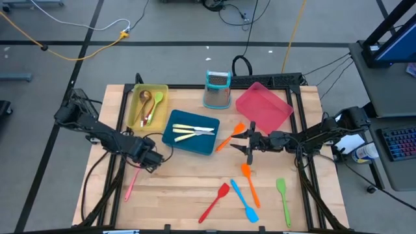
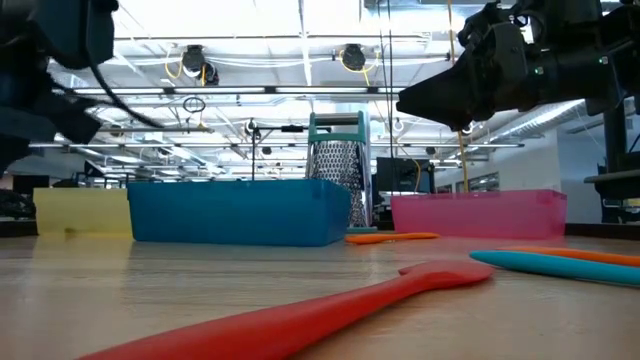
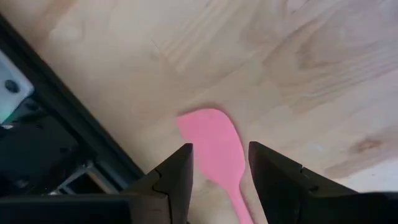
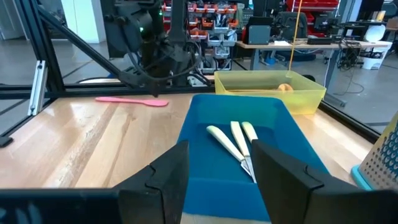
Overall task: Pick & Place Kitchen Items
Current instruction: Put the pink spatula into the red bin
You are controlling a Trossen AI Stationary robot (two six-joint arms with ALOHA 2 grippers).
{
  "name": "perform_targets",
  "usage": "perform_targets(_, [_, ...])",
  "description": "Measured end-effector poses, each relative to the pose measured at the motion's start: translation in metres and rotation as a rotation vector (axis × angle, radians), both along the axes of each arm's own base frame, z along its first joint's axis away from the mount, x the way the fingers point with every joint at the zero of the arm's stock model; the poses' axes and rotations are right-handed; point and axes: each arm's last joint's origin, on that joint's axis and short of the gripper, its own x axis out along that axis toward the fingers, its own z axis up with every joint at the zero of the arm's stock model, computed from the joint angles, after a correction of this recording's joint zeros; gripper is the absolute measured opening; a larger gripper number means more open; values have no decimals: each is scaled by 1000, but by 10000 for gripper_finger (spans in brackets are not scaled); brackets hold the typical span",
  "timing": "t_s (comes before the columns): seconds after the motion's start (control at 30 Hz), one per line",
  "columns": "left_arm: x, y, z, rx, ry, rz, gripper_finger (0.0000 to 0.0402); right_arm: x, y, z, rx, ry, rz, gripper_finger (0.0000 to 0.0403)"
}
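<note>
A pink spatula (image 1: 132, 183) lies flat on the wooden table near its left edge. My left gripper (image 1: 148, 160) points down over the spatula's blade (image 3: 214, 140). It is open, with one finger on either side of the blade and its neck, touching neither. My right gripper (image 1: 249, 140) hangs level above the table's middle right, open and empty, facing the blue tray (image 4: 236, 118) with cream-handled knives (image 4: 235, 144). An orange spatula (image 1: 229, 138) lies just beside it. Another orange spatula (image 1: 250, 184) and the red (image 1: 214, 203), blue (image 1: 245, 201) and green (image 1: 283, 199) spatulas lie toward the near edge.
A yellow tray (image 1: 147, 104) holding spoons stands at the far left. A metal grater (image 1: 218, 89) with a teal top and a tilted pink tray (image 1: 263, 107) stand near the middle of the far edge. The black frame rail (image 3: 68, 118) runs along the table's left edge, close to my left gripper.
</note>
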Motion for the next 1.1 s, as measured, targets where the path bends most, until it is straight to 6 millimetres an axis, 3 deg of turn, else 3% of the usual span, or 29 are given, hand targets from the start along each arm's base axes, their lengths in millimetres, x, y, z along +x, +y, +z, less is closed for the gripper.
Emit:
perform_targets(0.23, [-11, 2, -28, -57, 8, 57, 161, 0, 0, 0, 0, 3, 0, 167])
perform_targets(0.5, [-11, 2, -28, -48, 3, 92, 161, 0, 0, 0, -2, 3, 0, 167])
perform_targets(0.7, [-12, -1, -28, -84, 65, 293, 161, 0, 0, 0, -8, 3, 0, 167])
perform_targets(0.9, [-13, -3, -28, -73, 71, 349, 161, 0, 0, 0, -8, 3, 0, 167])
perform_targets(1.1, [-14, -4, -39, -40, 86, 384, 161, 0, 0, 0, -19, 4, 1, 167])
